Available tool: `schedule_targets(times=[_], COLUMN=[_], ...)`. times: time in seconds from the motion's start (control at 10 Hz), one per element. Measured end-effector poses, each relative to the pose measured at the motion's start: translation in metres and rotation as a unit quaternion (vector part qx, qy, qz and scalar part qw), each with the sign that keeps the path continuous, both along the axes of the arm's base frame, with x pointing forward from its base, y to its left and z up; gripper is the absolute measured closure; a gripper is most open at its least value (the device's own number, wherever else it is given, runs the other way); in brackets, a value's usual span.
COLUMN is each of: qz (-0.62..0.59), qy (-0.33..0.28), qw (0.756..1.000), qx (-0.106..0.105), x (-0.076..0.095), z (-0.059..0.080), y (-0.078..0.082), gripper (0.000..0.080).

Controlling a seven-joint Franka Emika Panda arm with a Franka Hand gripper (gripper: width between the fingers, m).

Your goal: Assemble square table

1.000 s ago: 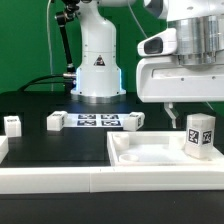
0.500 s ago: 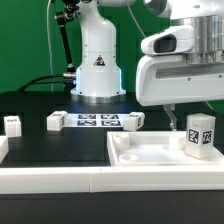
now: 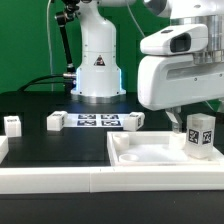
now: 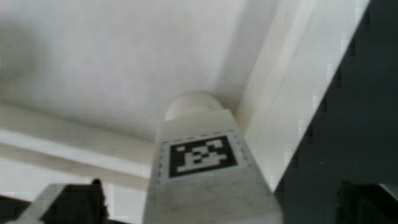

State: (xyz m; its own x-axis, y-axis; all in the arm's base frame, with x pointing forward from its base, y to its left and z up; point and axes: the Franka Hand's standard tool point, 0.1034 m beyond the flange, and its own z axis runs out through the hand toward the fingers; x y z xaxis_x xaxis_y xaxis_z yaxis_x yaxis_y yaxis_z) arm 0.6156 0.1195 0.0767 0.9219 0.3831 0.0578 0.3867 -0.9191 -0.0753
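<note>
— How wide do we find the pincer (image 3: pixel 192 120)?
— Spread fully. In the wrist view its fingertips (image 4: pixel 80 203) flank the upright leg (image 4: pixel 205 150) with a gap on each side. We see no contact and nothing held.
— Where is that leg?
— It stands inside the tabletop (image 3: pixel 150 152), near its rim at the exterior view's right.
— What does only the exterior view give us?
— Other legs (image 3: pixel 57 120) on the desk (image 3: pixel 30 105) beside the marker board (image 3: pixel 95 121). Only the wrist view shows us the leg's tag (image 4: pixel 201 157) up close.

The hand (image 3: pixel 196 114) has kept its height over the upright leg (image 3: pixel 201 138).
</note>
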Motion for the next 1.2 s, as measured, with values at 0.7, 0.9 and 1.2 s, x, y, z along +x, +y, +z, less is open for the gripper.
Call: schedule_targets(times=[0.7, 0.9, 1.2], qz=[-0.078, -0.152, -0.293], qy=[0.006, 0.013, 0.022], qw=[0.997, 0.988, 0.956], qx=[0.003, 0.004, 0.007], x=[0.0003, -0.0001, -0.0009], z=[-0.0011, -0.0011, -0.0017], y=[-0.0027, -0.0023, -0.0021], gripper=[0.0507, 0.0507, 0.0506])
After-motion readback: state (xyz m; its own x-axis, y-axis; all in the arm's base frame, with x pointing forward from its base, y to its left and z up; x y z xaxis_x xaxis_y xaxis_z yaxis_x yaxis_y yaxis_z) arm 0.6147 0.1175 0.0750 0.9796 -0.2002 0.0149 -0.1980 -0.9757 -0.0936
